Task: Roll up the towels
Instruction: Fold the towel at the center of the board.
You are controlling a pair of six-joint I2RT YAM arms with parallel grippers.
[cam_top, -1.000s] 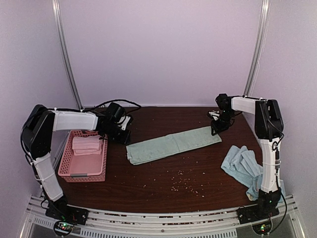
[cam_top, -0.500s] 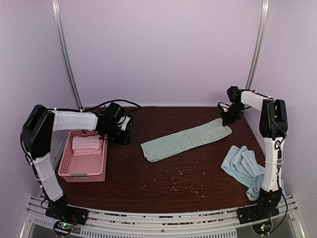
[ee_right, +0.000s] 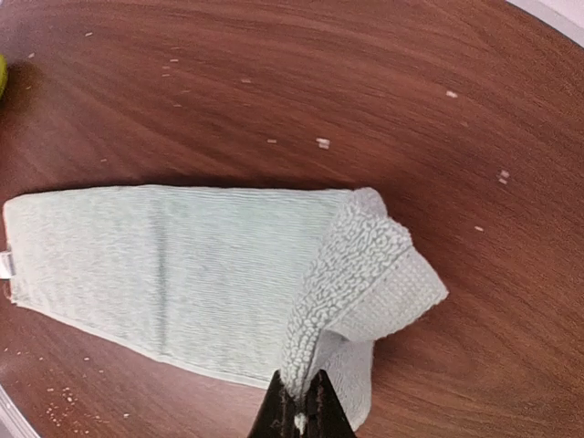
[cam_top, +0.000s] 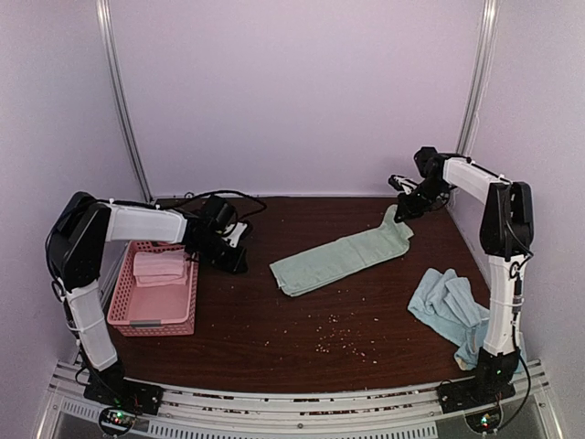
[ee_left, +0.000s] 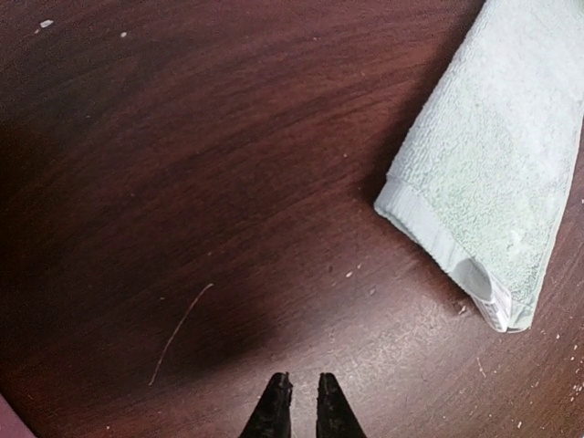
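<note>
A mint green towel [cam_top: 343, 259], folded into a long strip, lies slantwise across the middle of the table. My right gripper [cam_top: 402, 208] is shut on its far right end, and that end hangs lifted and curled over the strip [ee_right: 182, 265] under the pinching tips [ee_right: 299, 401]. My left gripper [cam_top: 239, 265] is low over bare wood to the left of the strip's near end [ee_left: 497, 164]. Its fingertips [ee_left: 304, 388] stand a narrow gap apart with nothing between them. A pink towel [cam_top: 160, 267] lies folded in the basket. A light blue towel [cam_top: 448, 306] lies crumpled at the right.
The pink latticed basket [cam_top: 151, 322] stands at the left edge of the table, beside the left arm. Small crumbs [cam_top: 334, 340] are scattered on the dark wood in front of the green towel. A black cable [cam_top: 215, 194] runs along the back left.
The right gripper shut on the green towel's right end, dragged the strip to the right, then lifted that end. The strip's left end slid away from the left gripper.
</note>
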